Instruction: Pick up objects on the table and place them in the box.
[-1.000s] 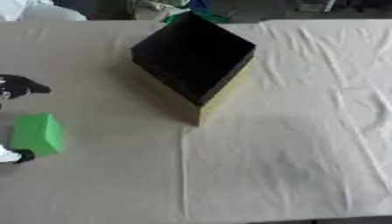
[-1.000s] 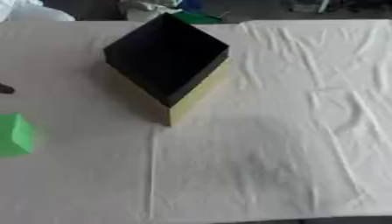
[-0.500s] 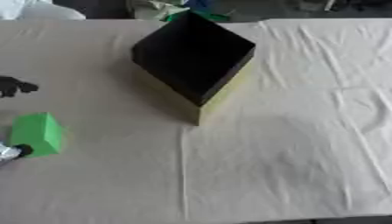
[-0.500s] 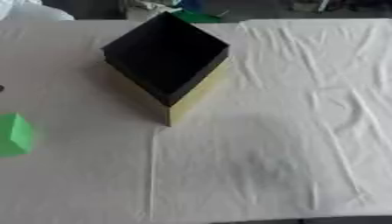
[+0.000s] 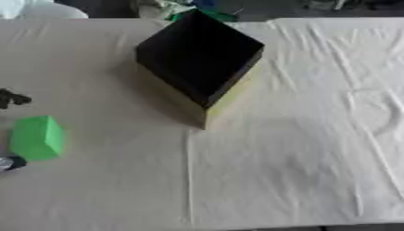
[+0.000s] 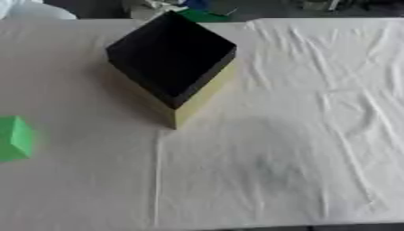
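A cloth-covered table [image 5: 300, 135] fills the frame. The black-lined box [image 5: 201, 56] stands upper centre, open. A green block [image 5: 35, 137] lies at the left edge. Left hand [image 5: 12, 98]: only dark tips flank the block, spread apart, not touching. Closing off-centre could tip the block away.

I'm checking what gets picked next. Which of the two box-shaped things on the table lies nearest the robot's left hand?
The small green block near the table's left edge, flanked by the left hand. The big black-lined box sits far off.
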`<state>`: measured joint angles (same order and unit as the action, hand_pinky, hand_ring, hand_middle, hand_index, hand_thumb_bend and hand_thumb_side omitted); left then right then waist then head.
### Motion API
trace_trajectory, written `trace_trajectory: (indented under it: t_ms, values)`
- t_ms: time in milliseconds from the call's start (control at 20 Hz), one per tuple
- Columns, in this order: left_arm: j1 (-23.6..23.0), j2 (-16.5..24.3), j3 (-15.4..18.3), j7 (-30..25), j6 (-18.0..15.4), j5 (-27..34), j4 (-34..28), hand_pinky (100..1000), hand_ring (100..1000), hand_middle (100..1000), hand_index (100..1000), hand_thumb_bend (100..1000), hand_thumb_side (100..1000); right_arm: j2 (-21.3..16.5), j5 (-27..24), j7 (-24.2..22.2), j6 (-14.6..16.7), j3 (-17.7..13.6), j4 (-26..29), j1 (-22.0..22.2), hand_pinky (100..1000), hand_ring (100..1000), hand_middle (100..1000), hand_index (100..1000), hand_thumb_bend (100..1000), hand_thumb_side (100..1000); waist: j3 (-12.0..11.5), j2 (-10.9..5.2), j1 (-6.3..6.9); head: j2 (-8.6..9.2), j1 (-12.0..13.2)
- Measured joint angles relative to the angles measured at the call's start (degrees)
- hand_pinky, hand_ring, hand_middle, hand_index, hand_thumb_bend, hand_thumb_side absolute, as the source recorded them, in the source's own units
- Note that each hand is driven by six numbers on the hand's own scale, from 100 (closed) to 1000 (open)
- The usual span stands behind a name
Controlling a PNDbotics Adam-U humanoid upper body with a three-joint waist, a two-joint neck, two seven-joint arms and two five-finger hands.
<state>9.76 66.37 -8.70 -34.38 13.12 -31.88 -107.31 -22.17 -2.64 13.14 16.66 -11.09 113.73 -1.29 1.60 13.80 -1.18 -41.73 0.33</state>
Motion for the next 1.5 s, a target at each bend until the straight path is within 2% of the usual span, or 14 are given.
trace_trajectory:
  t_ms: [200,400,650,1000,1050,1100,1150,1200,1250,1300,1350,1400,1500]
  values:
    - [0.8,-0.7,-0.3,0.9,-1.0,-1.6,1.7,867,897,901,1000,559,339,0.2,0.0,-0.1,-0.1,0.2,0.0,-0.1,734,729,688,919,100,1000,0.1,0.09,-0.04,0.0,0.0]
    - [2.2,-1.6,-1.4,1.5,-2.0,-1.3,2.2,830,881,861,1000,569,328,0.2,-0.1,-0.3,-0.3,0.3,0.0,-0.3,733,729,687,919,100,1000,0.6,0.33,-0.16,0.0,0.1]
    - [4.5,-2.6,-3.2,1.5,-3.0,0.9,3.8,835,889,869,1000,567,325,0.7,-0.5,-0.7,-0.7,0.6,0.0,-0.5,733,728,686,919,100,1000,0.9,0.52,-0.13,0.01,0.4]
    - [7.5,-4.2,-4.7,0.8,-3.9,-0.2,7.3,837,891,868,1000,558,318,1.2,-0.7,-1.2,-1.2,0.8,0.0,-0.8,731,726,683,920,100,1000,1.3,0.84,-0.09,0.02,0.6]
    - [7.8,-4.5,-4.9,0.6,-4.1,-0.4,7.7,834,888,861,1000,607,347,1.3,-0.8,-1.3,-1.3,0.9,0.0,-0.8,731,726,683,920,100,1000,1.3,0.89,-0.06,0.02,0.6]
    - [8.1,-4.7,-5.1,0.4,-4.3,-0.4,8.1,832,886,854,1000,547,321,1.3,-0.8,-1.3,-1.4,0.9,0.0,-0.9,731,726,683,920,100,1000,1.4,0.94,-0.05,0.02,0.6]
    - [8.2,-5.0,-5.3,0.2,-4.6,-0.3,8.4,827,881,843,1000,543,323,1.3,-0.9,-1.4,-1.4,0.9,0.0,-0.9,731,726,683,920,100,1000,1.4,0.99,-0.04,0.02,0.6]
    - [8.4,-5.1,-5.6,-0.1,-4.8,0.0,8.6,810,864,815,944,537,327,1.3,-0.9,-1.4,-1.5,0.9,0.0,-1.0,731,726,683,920,100,1000,1.5,1.03,-0.05,0.03,0.6]
    - [8.5,-5.3,-5.7,-0.3,-5.1,0.4,8.7,805,859,807,929,533,328,1.4,-0.9,-1.4,-1.5,0.9,0.0,-1.1,731,726,683,920,100,1000,1.5,1.05,-0.05,0.03,0.6]
    - [8.5,-5.5,-6.0,-0.6,-5.3,0.8,8.7,787,833,765,860,517,322,1.5,-1.0,-1.4,-1.6,0.9,0.0,-1.1,731,726,682,920,100,1000,1.5,1.06,-0.05,0.03,0.6]
    - [8.5,-5.5,-6.0,-0.8,-5.5,1.1,8.7,786,830,760,852,516,320,1.7,-1.0,-1.4,-1.7,0.9,0.0,-1.1,731,726,682,920,100,1000,1.5,1.09,-0.05,0.03,0.7]
    - [8.6,-5.5,-6.1,-0.9,-5.6,1.3,8.7,766,792,696,785,490,311,1.7,-1.0,-1.4,-1.7,0.9,0.0,-1.2,729,725,682,920,100,1000,1.5,1.11,-0.05,0.03,0.7]
    - [8.8,-5.5,-6.2,-1.1,-5.7,1.3,8.7,744,752,628,729,471,311,1.8,-1.0,-1.3,-1.9,0.9,0.0,-1.2,727,724,681,921,100,1000,1.5,1.14,-0.04,0.03,0.7]
